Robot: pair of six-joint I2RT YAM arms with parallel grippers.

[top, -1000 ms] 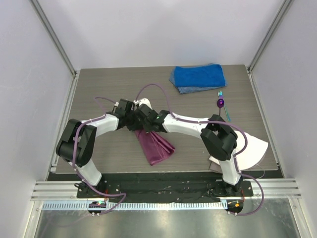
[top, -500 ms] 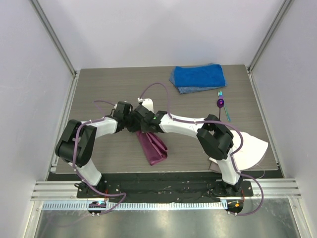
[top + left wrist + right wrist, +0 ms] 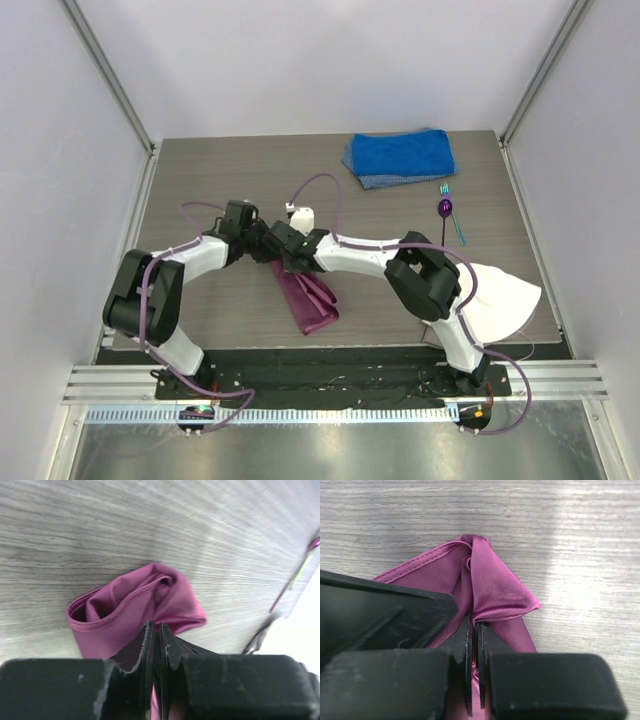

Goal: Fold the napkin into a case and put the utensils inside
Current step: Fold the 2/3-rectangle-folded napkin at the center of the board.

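Observation:
The magenta-purple napkin point(image 3: 308, 300) lies bunched in a narrow strip on the table's near middle. My left gripper point(image 3: 270, 246) and right gripper point(image 3: 287, 250) meet at its far end, both shut on the cloth. In the left wrist view the napkin point(image 3: 135, 605) folds over just past the left gripper point(image 3: 157, 630). In the right wrist view the napkin point(image 3: 490, 587) bunches at the right gripper point(image 3: 476, 625). The spoon point(image 3: 445, 210) with purple bowl and the teal fork point(image 3: 453, 215) lie at the right, apart from the cloth.
A folded blue towel point(image 3: 400, 157) lies at the back right. A white cloth point(image 3: 505, 300) hangs over the table's near right corner. The enclosure walls stand close on left, right and back.
Both grippers have stayed nearly in place with the napkin's end. The cloth has drawn narrower and its right lobe has folded in.

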